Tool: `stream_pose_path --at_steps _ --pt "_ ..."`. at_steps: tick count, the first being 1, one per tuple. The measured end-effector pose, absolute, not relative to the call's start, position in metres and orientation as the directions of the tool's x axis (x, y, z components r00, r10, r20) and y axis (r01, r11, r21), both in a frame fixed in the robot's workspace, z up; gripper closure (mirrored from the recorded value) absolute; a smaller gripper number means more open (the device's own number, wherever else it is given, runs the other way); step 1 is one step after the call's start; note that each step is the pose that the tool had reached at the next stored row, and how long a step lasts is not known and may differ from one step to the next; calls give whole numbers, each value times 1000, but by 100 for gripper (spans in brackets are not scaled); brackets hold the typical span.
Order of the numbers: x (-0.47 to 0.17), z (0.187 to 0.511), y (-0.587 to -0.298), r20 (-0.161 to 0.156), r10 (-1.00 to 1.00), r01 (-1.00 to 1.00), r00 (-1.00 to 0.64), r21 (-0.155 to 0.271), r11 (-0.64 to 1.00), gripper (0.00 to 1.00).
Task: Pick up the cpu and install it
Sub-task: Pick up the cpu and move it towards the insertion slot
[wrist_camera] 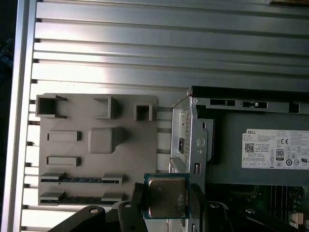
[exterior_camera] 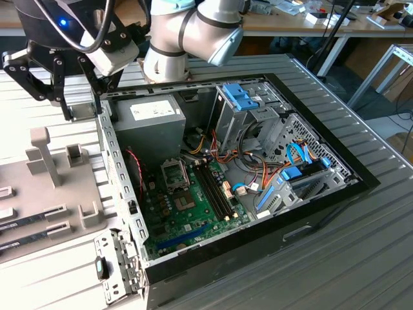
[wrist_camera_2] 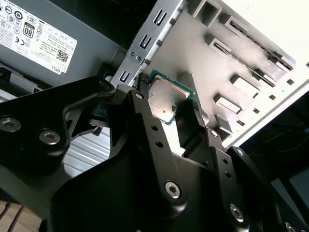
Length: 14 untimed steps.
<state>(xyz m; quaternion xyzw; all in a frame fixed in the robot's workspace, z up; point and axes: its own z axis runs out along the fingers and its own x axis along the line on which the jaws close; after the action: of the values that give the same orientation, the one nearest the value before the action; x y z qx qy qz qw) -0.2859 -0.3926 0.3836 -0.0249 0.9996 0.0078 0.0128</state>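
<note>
The cpu (wrist_camera: 166, 195) is a small square chip with a silvery top and a thin green rim, and it is held off the surface. My gripper (wrist_camera: 167, 200) is shut on it, one black finger on each of two opposite edges. In the second wrist view the cpu (wrist_camera_2: 166, 99) sits tilted between the fingertips (wrist_camera_2: 140, 94) of the gripper (wrist_camera_2: 166, 105). In the exterior view the gripper (exterior_camera: 76, 102) hangs above the open computer case's back corner on the exterior view's left, at the case wall. The silvery metal socket frame (exterior_camera: 174, 174) lies on the green motherboard (exterior_camera: 193, 210).
A grey fixture plate (wrist_camera: 96, 145) lies beside the case and holds two memory sticks (wrist_camera: 79, 180) in its slots. Inside the case are the power supply (exterior_camera: 148, 123), the drive cage with blue clips (exterior_camera: 242, 97) and coloured cables (exterior_camera: 213, 152). The case's metal wall (exterior_camera: 119, 174) runs below the gripper.
</note>
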Motion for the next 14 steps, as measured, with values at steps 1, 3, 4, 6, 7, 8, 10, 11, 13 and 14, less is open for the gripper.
stream_pose_path --at_steps 1,3,4,6,7,8,10,11,13,14 --pt "-284 384 -393 -26 -50 -50 -998 15 999 53" --pt "-282 384 -393 -26 -50 -50 -998 15 999 53" --pt "-281 384 -393 -26 -50 -50 -998 15 999 53" --pt "-278 384 -393 -26 -50 -50 -998 15 999 53" --pt "-277 384 -393 -26 -50 -50 -998 15 999 53" --pt "-275 384 -393 -26 -50 -50 -998 15 999 53" --pt "-260 383 -393 -26 -50 -50 -998 15 999 53" --pt "-250 383 -393 -26 -50 -50 -998 15 999 53" --pt "-242 383 -393 -26 -50 -50 -998 15 999 53" --pt "-241 383 -393 -26 -50 -50 -998 15 999 53"
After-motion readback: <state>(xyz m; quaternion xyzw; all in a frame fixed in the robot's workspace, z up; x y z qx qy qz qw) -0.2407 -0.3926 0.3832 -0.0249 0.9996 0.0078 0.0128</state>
